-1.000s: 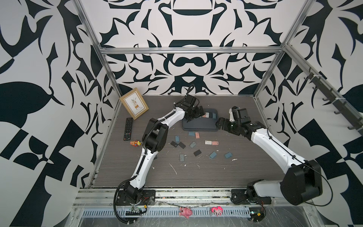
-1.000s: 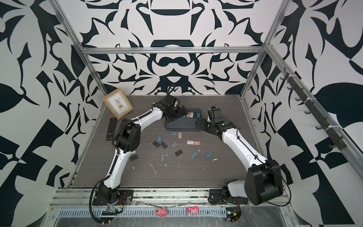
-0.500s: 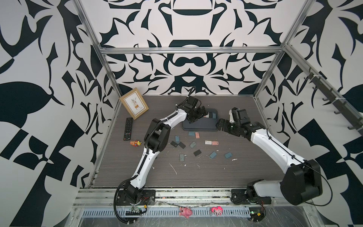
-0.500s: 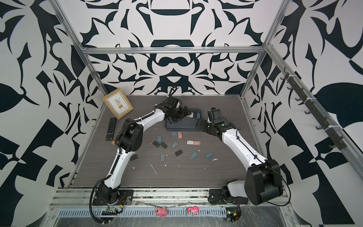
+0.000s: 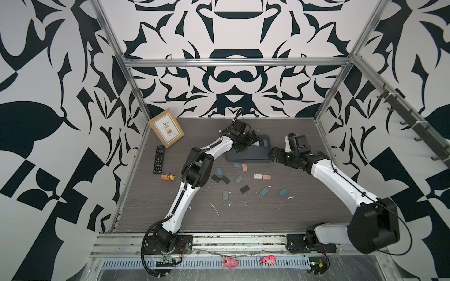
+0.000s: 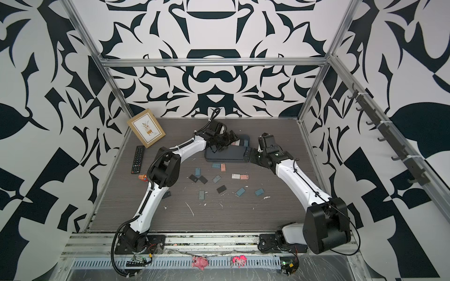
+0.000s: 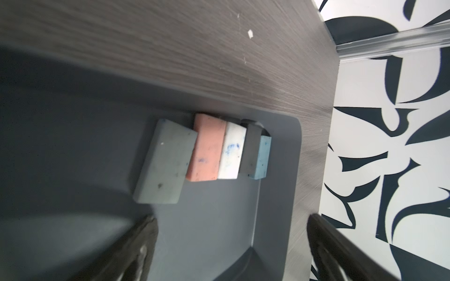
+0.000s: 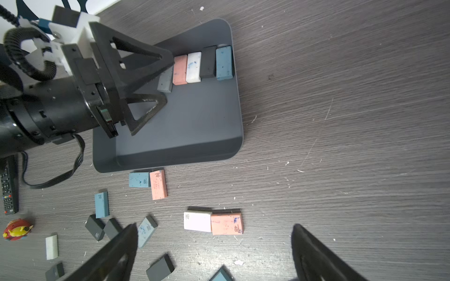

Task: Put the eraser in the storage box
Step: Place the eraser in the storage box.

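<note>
The storage box [image 5: 248, 158] [image 8: 194, 121] is a shallow dark grey tray at the back of the table. Inside it, a row of erasers lies against one wall: grey [image 7: 168, 163], pink [image 7: 207, 150], white [image 7: 231, 153], black [image 7: 250, 150] and blue [image 7: 261, 158]. My left gripper [image 5: 250, 139] [image 7: 231, 219] hovers open over the box, empty, its tips just short of the grey eraser [image 8: 165, 81]. My right gripper [image 5: 274, 155] [image 8: 214, 228] stands open and empty by the box's right end. Below it, a white eraser [image 8: 197, 221] and a pink eraser [image 8: 226, 223] lie on the table.
Several loose erasers [image 5: 239, 178] lie scattered on the wood table in front of the box, with white crumbs among them. At the left are a tan picture frame [image 5: 166, 127], a black remote [image 5: 158, 159] and a small red and yellow toy [image 5: 168, 177].
My left gripper has shifted a little to the right over the box, towards the row of erasers. The right arm has stayed put.
</note>
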Controlling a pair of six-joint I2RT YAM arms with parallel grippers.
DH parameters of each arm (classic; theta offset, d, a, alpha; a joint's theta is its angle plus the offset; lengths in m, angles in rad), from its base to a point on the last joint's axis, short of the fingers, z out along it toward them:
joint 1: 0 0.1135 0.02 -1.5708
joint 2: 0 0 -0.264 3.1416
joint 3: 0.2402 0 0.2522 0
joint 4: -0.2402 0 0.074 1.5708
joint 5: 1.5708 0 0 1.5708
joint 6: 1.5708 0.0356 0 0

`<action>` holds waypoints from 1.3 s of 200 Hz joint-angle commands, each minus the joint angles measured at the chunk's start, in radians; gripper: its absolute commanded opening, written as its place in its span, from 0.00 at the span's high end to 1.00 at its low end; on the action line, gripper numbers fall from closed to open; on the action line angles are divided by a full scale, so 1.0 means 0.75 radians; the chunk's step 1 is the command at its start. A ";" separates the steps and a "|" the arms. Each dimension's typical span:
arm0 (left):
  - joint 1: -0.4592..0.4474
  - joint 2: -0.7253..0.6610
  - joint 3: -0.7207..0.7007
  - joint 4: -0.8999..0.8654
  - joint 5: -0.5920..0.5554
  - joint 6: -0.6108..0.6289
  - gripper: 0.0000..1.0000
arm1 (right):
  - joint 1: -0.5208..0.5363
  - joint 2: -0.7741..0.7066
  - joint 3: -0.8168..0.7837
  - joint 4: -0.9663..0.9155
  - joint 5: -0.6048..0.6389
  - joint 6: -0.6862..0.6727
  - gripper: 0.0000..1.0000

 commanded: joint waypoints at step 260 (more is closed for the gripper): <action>-0.087 -0.560 -0.422 -0.068 -0.026 0.205 0.01 | -0.013 -0.145 -0.092 -0.390 0.271 0.058 0.01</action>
